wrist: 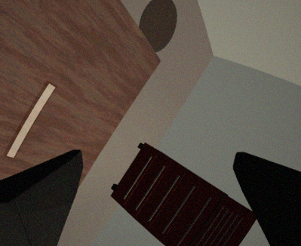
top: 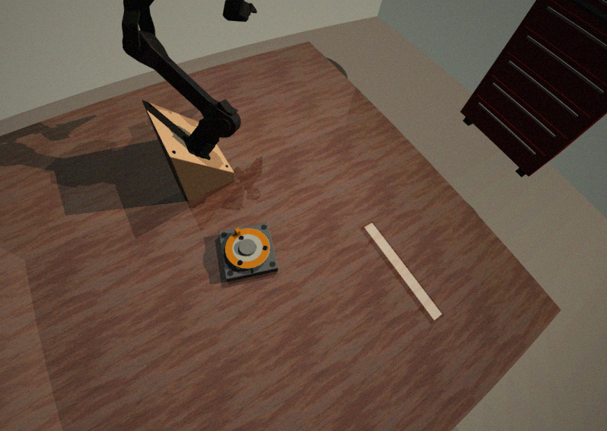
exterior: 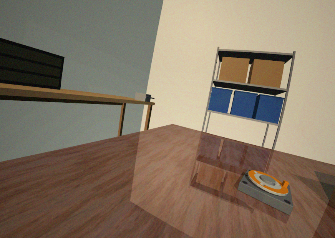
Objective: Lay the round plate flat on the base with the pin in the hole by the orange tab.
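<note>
The wooden worktop (top: 343, 181) fills most of the room's middle, with a dark red drawer cabinet (top: 544, 73) standing off its far right corner and a metal shelf rack (exterior: 247, 94) of brown and blue boxes against the cream wall. The black arm (top: 166, 68) rises from a tan wedge-shaped mount (top: 195, 161) at the far left of the worktop and folds high overhead, so its claw (wrist: 157, 210) hangs well above everything, spread wide with nothing between the two dark fingers; the wrist view looks out past them at the cabinet and floor rather than at the job, which I take to mean the approach has not begun. A pale wooden strip (top: 401, 270) lies flat to the right, well apart from the rest. Near the middle sits the grey square base (top: 266, 264), and on it the round plate (top: 230, 250), orange-rimmed, threaded over the grey post (top: 247, 246). From the side the plate looks tilted, presumably propped by the pin, which I cannot make out. Its small orange tab (top: 237, 230) points to the far side, toward the arm's mount; turning the plate by it looks the likely next job.
</note>
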Controlling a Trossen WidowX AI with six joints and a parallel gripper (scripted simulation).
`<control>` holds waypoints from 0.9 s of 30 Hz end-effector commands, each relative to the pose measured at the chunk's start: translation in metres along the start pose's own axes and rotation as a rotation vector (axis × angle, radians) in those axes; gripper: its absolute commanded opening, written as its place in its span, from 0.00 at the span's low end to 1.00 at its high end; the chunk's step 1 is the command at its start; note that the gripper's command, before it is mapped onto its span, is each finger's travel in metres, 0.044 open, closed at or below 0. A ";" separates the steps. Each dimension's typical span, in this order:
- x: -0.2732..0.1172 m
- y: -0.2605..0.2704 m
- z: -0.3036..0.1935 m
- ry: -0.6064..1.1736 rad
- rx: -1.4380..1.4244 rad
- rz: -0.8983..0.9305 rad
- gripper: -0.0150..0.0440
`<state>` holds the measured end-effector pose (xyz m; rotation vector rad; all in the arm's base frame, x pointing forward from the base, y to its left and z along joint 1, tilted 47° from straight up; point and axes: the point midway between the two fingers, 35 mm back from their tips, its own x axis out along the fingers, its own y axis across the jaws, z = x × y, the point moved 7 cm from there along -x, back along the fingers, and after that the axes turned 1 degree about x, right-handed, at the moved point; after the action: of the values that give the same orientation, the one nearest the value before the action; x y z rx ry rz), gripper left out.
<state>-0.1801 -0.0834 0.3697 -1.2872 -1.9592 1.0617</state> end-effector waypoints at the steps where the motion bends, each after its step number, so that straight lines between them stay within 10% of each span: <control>1: 0.002 0.001 -0.003 0.007 0.015 0.007 0.89; 15: 0.075 0.082 -0.189 0.445 0.890 0.351 0.26; 27: 0.046 0.215 -0.288 0.821 1.657 0.444 0.25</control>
<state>0.1064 0.0979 0.3592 -0.8915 -0.0535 1.4447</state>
